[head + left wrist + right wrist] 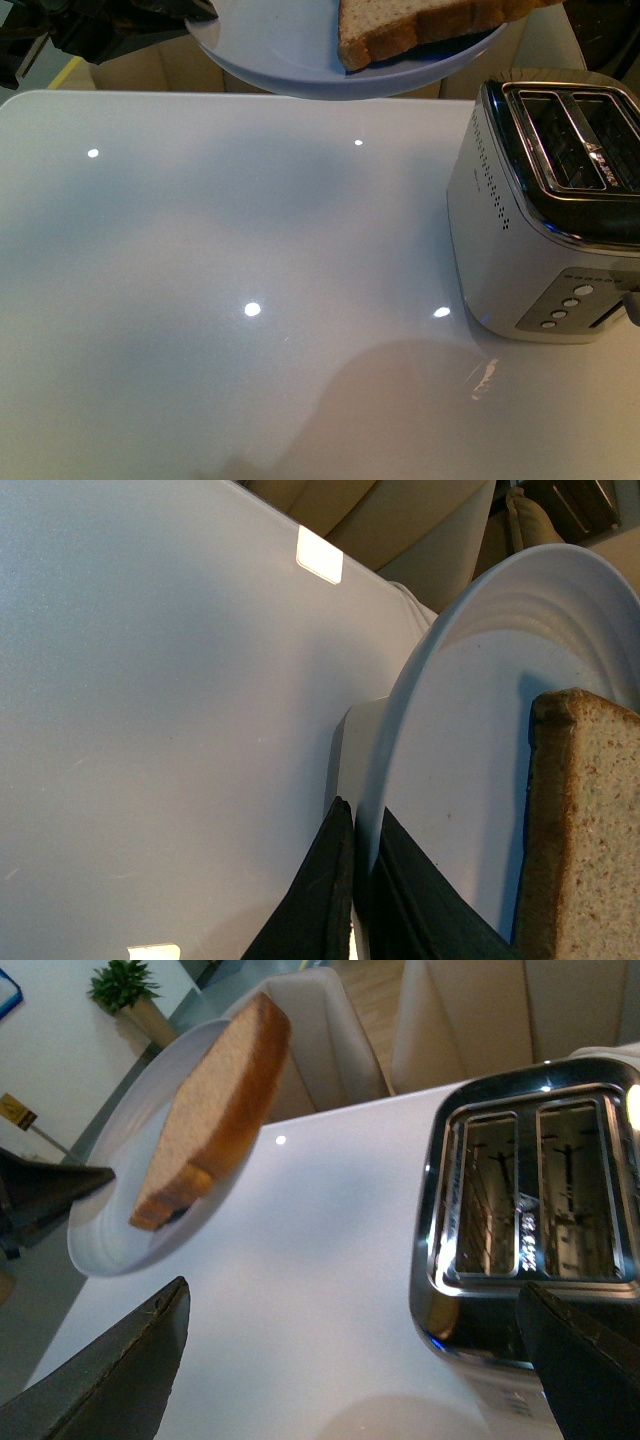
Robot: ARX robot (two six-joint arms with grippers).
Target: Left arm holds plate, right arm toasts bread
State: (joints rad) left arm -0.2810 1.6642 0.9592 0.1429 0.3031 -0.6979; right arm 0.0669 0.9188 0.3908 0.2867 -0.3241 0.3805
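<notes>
Right hand (352, 1298) gapes empty — bread (215, 1100) lies apart on plate (125, 1175) pinched by left hand (362, 825).

Overhead lamps mirror as small white spots on the glossy bench (150, 230) in the front view, with soft grey shadows across the middle and a warmer, darker one at lower centre. The toaster (500, 220) glints along its chrome top. In the wrist views the plate (450, 730) looks soft close up, and the right tool (350, 1295) shows dark, blurred fingers (130, 1370).
</notes>
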